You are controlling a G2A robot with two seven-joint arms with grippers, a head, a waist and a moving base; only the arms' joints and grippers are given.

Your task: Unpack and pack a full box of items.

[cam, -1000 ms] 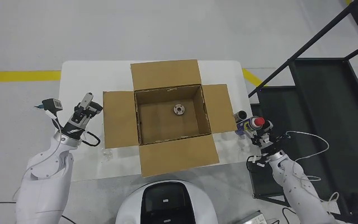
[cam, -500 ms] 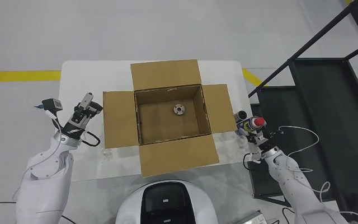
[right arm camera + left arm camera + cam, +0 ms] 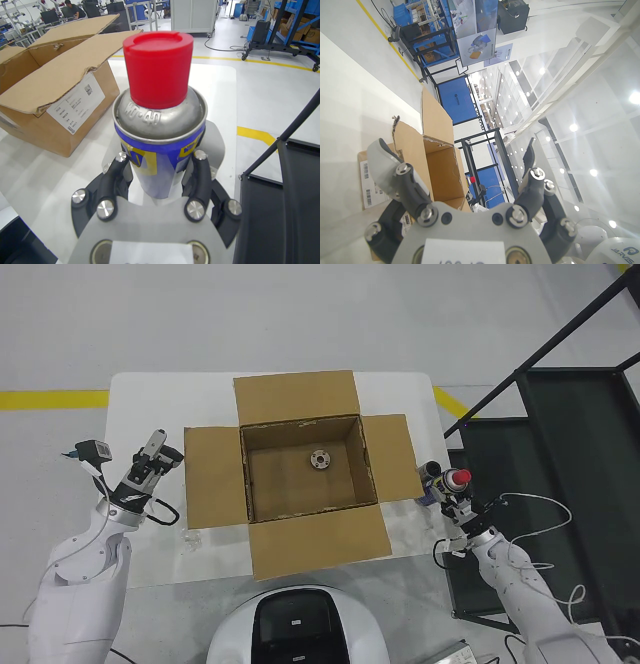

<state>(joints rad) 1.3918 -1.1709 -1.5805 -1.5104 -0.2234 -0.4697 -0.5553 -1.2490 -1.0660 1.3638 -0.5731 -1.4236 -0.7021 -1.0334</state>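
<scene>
2 white arms [image 3: 85, 564] are trailing black cables [image 3: 165, 517]; the left gripper [image 3: 453, 150] is showing a grey plate [image 3: 470, 232], silver screws [image 3: 426, 213], black links [image 3: 532, 197], a white label [image 3: 463, 251] and a pale pad [image 3: 382, 165].

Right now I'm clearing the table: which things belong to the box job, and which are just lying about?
Job: open cardboard box; round metal flange inside it; red-capped spray can held by the right tool.
Lying about: black metal steps beside the table; yellow floor line.

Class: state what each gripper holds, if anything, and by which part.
The right gripper holds the spray can by its cylindrical body, fingers on either side, well below the red cap. The left gripper is open and holds nothing.
</scene>
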